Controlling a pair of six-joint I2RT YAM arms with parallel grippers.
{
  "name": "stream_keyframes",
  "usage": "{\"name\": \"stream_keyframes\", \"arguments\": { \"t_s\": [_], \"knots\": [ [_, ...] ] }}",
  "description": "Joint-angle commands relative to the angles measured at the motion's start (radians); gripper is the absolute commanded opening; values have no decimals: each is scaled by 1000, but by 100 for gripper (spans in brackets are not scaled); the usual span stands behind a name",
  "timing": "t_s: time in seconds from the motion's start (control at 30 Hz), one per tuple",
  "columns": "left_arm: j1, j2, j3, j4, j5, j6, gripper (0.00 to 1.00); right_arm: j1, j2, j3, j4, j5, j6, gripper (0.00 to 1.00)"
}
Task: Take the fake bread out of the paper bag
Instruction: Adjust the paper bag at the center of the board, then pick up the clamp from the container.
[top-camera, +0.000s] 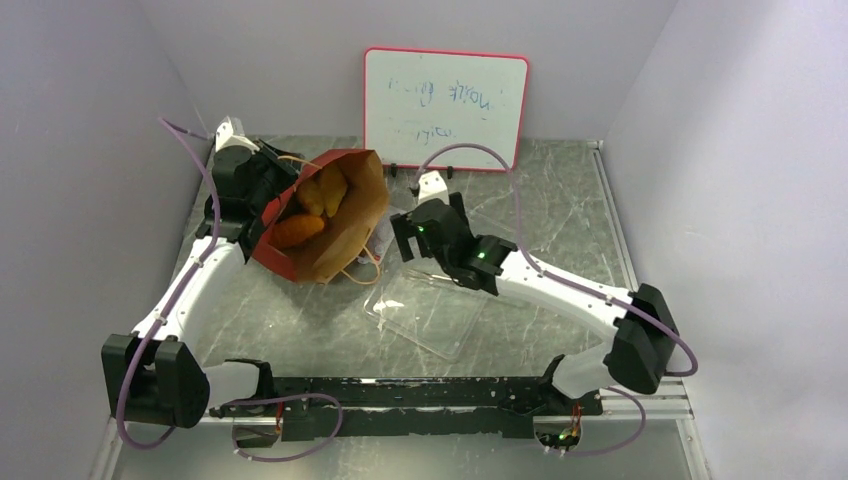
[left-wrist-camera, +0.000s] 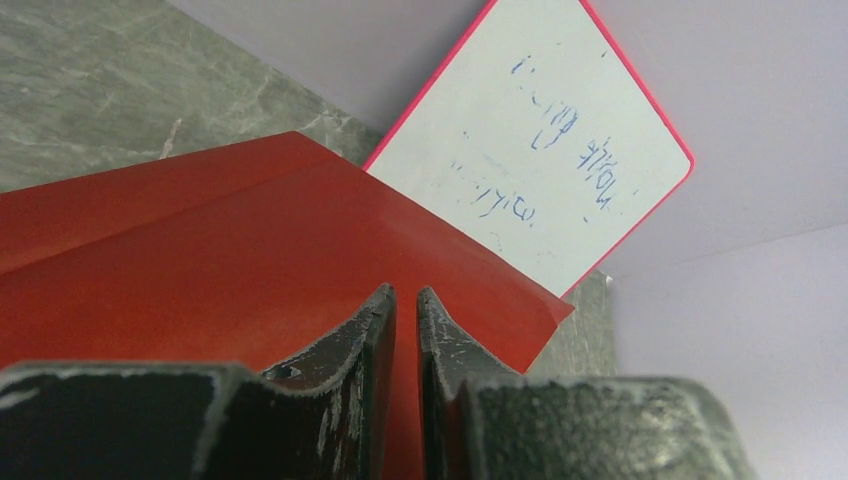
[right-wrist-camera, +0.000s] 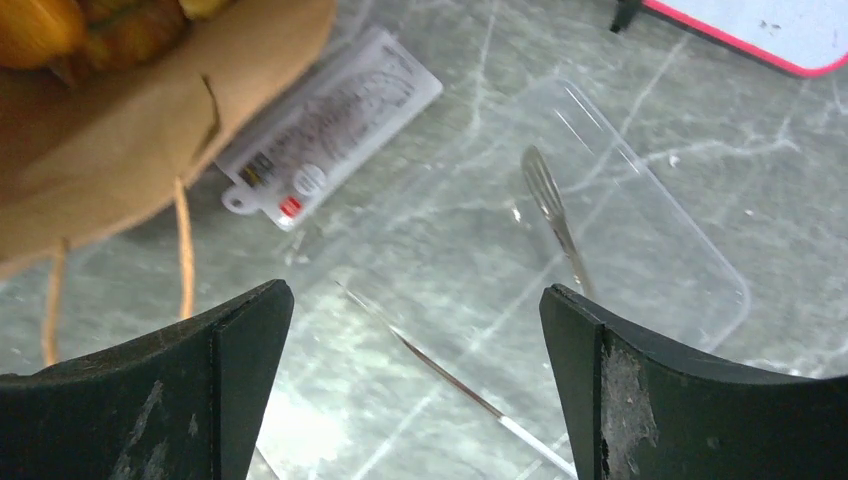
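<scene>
At the far left corner of the grey marbled counter (top-camera: 560, 200), the left tool (left-wrist-camera: 406, 292) has its two fingers pressed almost together, with the red wall of the paper bag (top-camera: 345, 215) pinched between them. The bag lies tilted on its side near the far edge, left of centre. Its red outside faces the left arm and its brown mouth gapes toward the middle of the counter. The fake bread (top-camera: 298, 230) sits inside the bag: an orange oval piece lies near the mouth and golden-yellow pieces lie deeper behind it. A thin loop handle (top-camera: 365, 270) trails from the bag's rim onto the counter. Just beside the mouth lies a white label card (right-wrist-camera: 330, 125), flat on the surface. A whiteboard (top-camera: 445, 108) with a red frame and faint blue scribbles leans against the back wall at the far edge. Near the middle, the right tool (right-wrist-camera: 415, 290) hangs with its fingers spread wide and nothing between them, above a clear plastic tray (top-camera: 430, 315) that lies just to the right of the bag.
</scene>
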Motion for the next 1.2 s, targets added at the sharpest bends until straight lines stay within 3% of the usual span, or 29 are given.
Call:
{"name": "stream_keyframes", "arguments": {
  "t_s": [0.0, 0.43, 0.83, 0.97, 1.07, 1.17],
  "knots": [
    [-1, 1, 44, 8, -28, 36, 10, -21, -34, -51, -125, -50, -86, 98],
    [34, 32, 75, -15, 42, 48, 10, -152, 37, -183, -99, -314, -171, 99],
    [99, 32, 47, -3, 120, 23, 10, -207, 162, -215, -8, -422, -201, 96],
    [113, 34, 43, -2, 135, 24, 10, -234, 190, -212, 16, -456, -207, 90],
    [125, 33, 37, -2, 144, 21, 10, -254, 208, -210, 30, -492, -208, 75],
    [134, 28, 31, -4, 149, 21, 10, -261, 220, -207, 34, -513, -210, 70]
  ]
}}
